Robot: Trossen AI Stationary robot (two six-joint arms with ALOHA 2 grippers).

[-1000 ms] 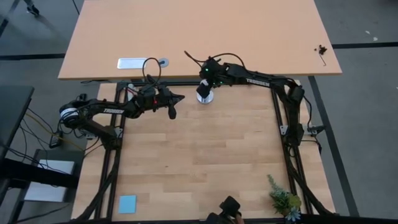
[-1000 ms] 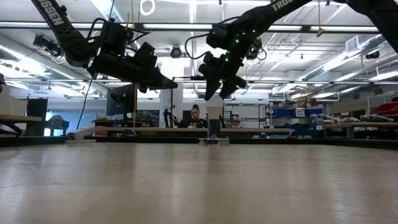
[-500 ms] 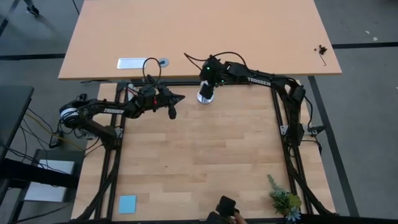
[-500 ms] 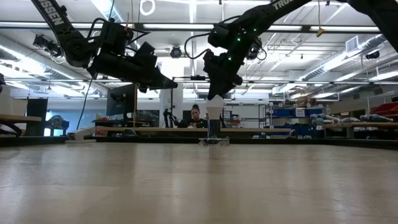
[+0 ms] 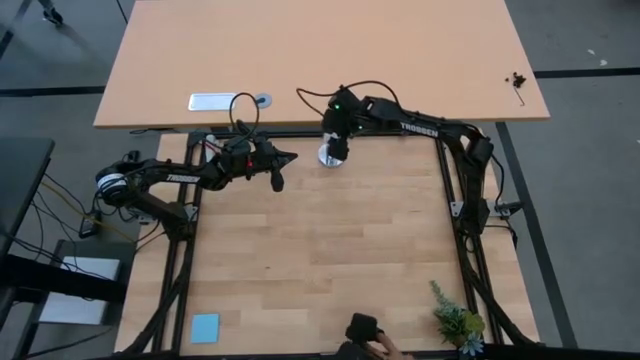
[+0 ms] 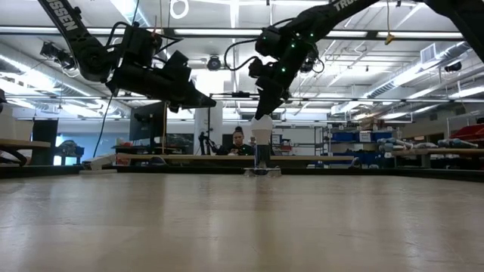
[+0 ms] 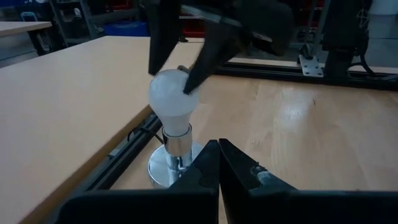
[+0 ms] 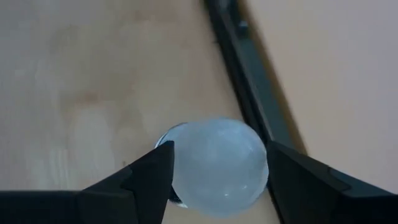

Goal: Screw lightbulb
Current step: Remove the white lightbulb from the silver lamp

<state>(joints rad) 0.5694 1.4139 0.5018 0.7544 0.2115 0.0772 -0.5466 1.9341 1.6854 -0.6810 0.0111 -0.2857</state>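
White frosted bulb (image 7: 173,99) stands upright in socket (image 7: 168,168); right gripper (image 8: 214,165), jaws now rotated, clasps its dome; left gripper (image 7: 218,149) closed, empty.

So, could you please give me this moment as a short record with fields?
lightbulb: upright, base in the socket disc
right gripper: above the bulb, one finger on each side of the globe, touching it
left gripper: shut, empty, raised, waiting to the bulb's left
table: wooden; blue square and small plant at the near edge
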